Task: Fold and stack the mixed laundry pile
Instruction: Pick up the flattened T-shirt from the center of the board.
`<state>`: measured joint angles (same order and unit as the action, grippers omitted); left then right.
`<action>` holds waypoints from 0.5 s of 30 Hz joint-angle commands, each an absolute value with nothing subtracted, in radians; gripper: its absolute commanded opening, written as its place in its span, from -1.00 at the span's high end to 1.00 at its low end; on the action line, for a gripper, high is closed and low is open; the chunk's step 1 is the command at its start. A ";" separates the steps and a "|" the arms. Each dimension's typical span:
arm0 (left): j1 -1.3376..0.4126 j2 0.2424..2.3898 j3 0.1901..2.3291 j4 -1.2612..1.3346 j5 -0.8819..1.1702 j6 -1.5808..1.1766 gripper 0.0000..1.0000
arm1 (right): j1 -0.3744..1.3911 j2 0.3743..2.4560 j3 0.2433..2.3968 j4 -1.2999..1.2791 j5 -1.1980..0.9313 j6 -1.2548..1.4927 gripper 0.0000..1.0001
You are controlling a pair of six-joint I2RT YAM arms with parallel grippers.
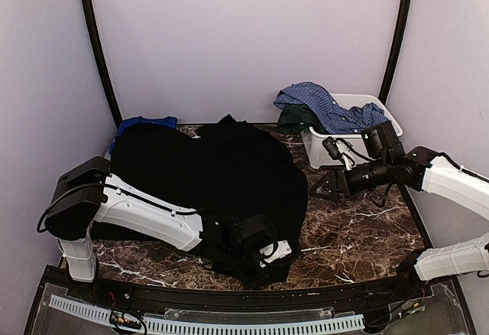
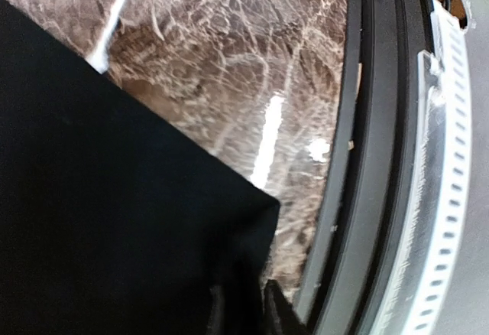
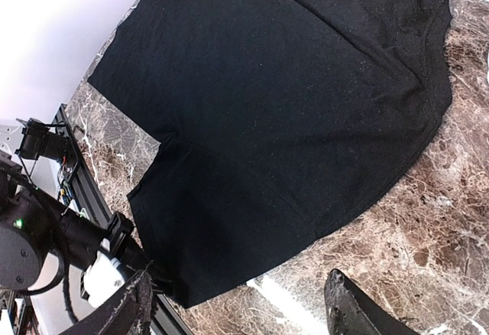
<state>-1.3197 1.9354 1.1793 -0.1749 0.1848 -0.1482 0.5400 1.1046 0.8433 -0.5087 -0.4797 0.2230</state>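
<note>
The large black garment is being seen laid flat across the left and middle of the marble table, and its near right corner is being brought right up beside the black rail at the table's near edge. The left gripper is being held low at that very corner, with the left arm being stretched across the near hem of the cloth. In the left wrist view its dark fingers are being lost against the dark cloth, but the claw is being closed on the hem.

Over on the right, the right gripper is being held above bare marble just beside the black garment's right edge. Its jaws are being kept spread wide and released, and nothing is being gripped between them. Through the right wrist camera, the black garment's hem is being framed between the two fingers.

Behind that arm, at the far right, the white bin is being draped with the blue checked shirt, and the dark green plaid piece is being tucked under it at the bin's left side. At the far left, the royal-blue tee is being half covered by the black garment.
</note>
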 commanded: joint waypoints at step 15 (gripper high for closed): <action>-1.309 1.785 1.100 -0.086 0.154 -0.103 1.00 | 0.572 1.025 0.694 -0.304 -0.592 0.293 -0.40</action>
